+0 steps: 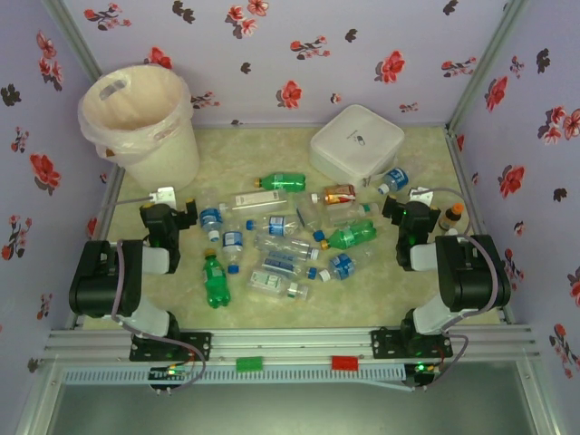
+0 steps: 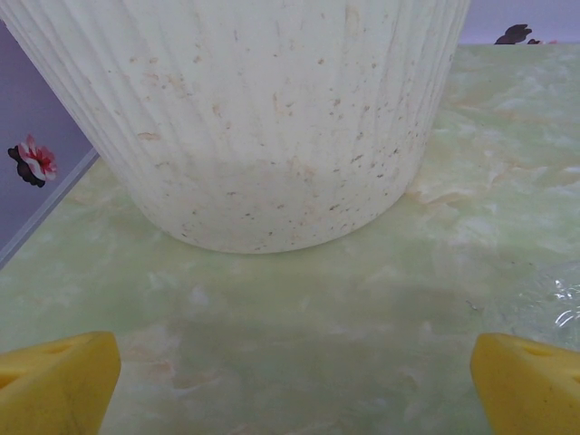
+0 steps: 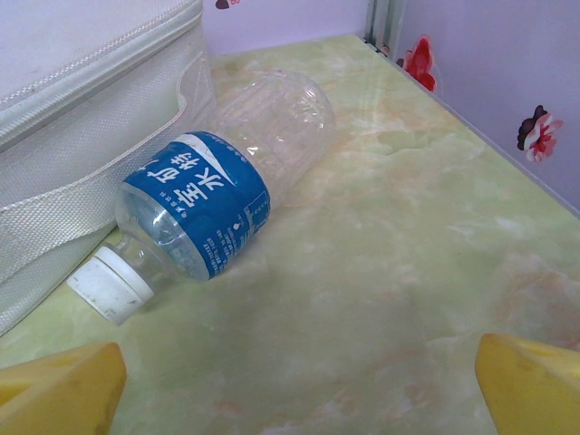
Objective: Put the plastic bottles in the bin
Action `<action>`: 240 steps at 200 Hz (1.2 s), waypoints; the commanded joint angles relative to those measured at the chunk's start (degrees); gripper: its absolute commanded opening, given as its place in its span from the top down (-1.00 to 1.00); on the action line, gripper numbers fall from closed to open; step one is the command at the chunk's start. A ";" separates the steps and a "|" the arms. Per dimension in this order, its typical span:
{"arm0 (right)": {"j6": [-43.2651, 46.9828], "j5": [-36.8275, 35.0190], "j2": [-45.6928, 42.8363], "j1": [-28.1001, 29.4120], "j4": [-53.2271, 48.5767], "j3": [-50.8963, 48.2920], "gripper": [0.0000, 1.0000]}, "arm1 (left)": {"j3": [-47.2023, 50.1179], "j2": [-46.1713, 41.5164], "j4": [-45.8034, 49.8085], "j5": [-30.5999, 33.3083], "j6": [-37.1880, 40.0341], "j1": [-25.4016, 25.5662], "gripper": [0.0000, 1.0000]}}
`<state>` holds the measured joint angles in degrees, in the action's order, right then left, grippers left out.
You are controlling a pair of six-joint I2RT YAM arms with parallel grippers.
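Several plastic bottles point(image 1: 276, 263) lie scattered on the table's middle, mostly clear with blue labels, a few green point(image 1: 215, 281), one red-labelled point(image 1: 338, 193). The cream bin point(image 1: 136, 118) with its bag liner stands at the back left. My left gripper point(image 1: 169, 210) is open in front of the bin's ribbed base point(image 2: 263, 127), and nothing lies between its yellow fingertips point(image 2: 54, 381). My right gripper point(image 1: 406, 210) is open too. Ahead of it a clear blue-labelled bottle point(image 3: 208, 204) with a white cap lies against the white box point(image 3: 82, 109), left of the gap between the fingertips point(image 3: 530, 385).
The flat white square box point(image 1: 356, 143) sits at the back right. A tiny brown bottle with an orange cap point(image 1: 450, 217) stands just right of my right gripper. Flowered walls enclose the table on three sides, with metal rails along the edges.
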<state>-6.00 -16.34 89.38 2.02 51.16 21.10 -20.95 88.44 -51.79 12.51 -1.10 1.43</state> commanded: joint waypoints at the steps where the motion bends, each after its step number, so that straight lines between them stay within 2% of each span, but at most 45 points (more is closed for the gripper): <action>1: 0.45 0.41 -0.10 0.00 0.94 0.45 -0.99 | -1.03 0.16 -0.63 -0.56 -0.37 -0.55 -0.99; 19: 1.18 0.17 -2.54 0.56 0.01 0.11 -0.99 | 0.18 -0.84 -2.36 0.57 -0.30 -0.34 -0.99; 34: 2.42 -0.24 -7.17 1.58 -5.16 0.67 -0.99 | 2.17 -3.58 -4.10 2.34 -0.32 0.22 -0.99; 44: 3.04 -3.35 -10.47 2.84 -9.07 1.50 -0.99 | 3.45 -5.72 -5.33 3.90 -0.39 0.84 -0.99; 56: 1.87 -7.17 -14.36 4.49 -17.58 4.12 -0.99 | 6.58 -8.98 -6.36 4.71 0.15 1.64 -0.99; 72: -3.07 -4.76 -18.59 5.27 -31.82 9.22 -0.99 | 8.02 -14.28 -4.25 7.42 0.77 3.33 -0.99; 88: -6.89 -3.16 -21.27 7.55 -42.92 13.43 -0.99 | 7.96 -21.38 2.58 8.61 -0.32 4.43 -0.99; 127: -15.62 -3.14 -24.68 14.28 -64.47 22.97 -0.99 | 2.13 -37.58 29.50 8.02 -16.87 4.89 -0.99; 143: -20.25 1.43 -24.14 15.34 -73.32 27.52 -0.99 | 0.48 -40.79 36.17 5.14 -23.05 5.27 -0.99; 165: -24.26 6.56 -22.09 16.74 -82.89 32.51 -0.99 | -0.93 -41.93 40.26 -0.49 -30.90 6.92 -0.99; 187: -30.41 8.81 -20.80 17.70 -91.56 35.08 -0.99 | -3.31 -40.47 42.72 -2.41 -34.72 12.22 -0.99; 213: -39.38 12.81 -24.64 19.15 -92.88 30.43 -0.99 | -6.05 -36.20 40.07 -2.40 -35.38 19.75 -0.99; 240: -47.43 16.31 -30.81 19.99 -91.72 22.54 -0.86 | -12.24 -28.94 39.71 -2.63 -33.64 26.31 -0.99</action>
<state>-42.35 -4.73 63.55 21.19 -36.38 48.95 -27.22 54.96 -12.01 11.07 -34.00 23.35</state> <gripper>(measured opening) 0.950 0.997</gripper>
